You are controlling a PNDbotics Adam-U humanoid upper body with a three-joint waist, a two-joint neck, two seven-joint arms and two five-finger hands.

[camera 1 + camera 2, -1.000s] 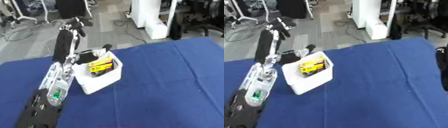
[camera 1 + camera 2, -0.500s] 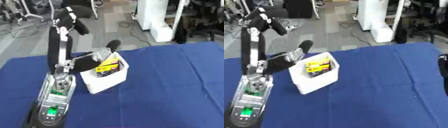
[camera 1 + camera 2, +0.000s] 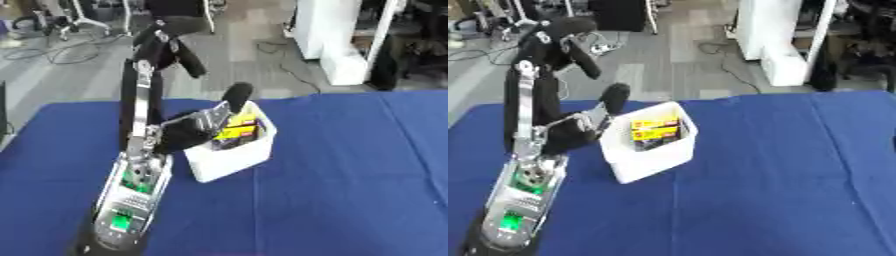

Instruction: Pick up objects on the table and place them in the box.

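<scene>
A white box (image 3: 229,159) stands on the blue table (image 3: 350,180), a little left of the middle. Inside it lie yellow and black packs (image 3: 238,131). My left hand (image 3: 179,136) is at the box's left side, its arm coming up from the lower left corner. Its fingers (image 3: 140,95) stand straight up with the tips bent over, and the thumb (image 3: 236,95) points up by the box's far-left rim. The hand is open and I see nothing in it. No loose object shows on the cloth. My right hand is not in view.
The blue cloth stretches right and forward of the box. The table's far edge runs just behind the box. Beyond it are a grey floor with cables, a white cabinet (image 3: 337,40) and dark chairs (image 3: 859,55) at the far right.
The camera has shifted, so the box sits nearer the middle. My left hand's fingers have stretched higher above the box's left side. A dark shape at the right edge has almost left the picture.
</scene>
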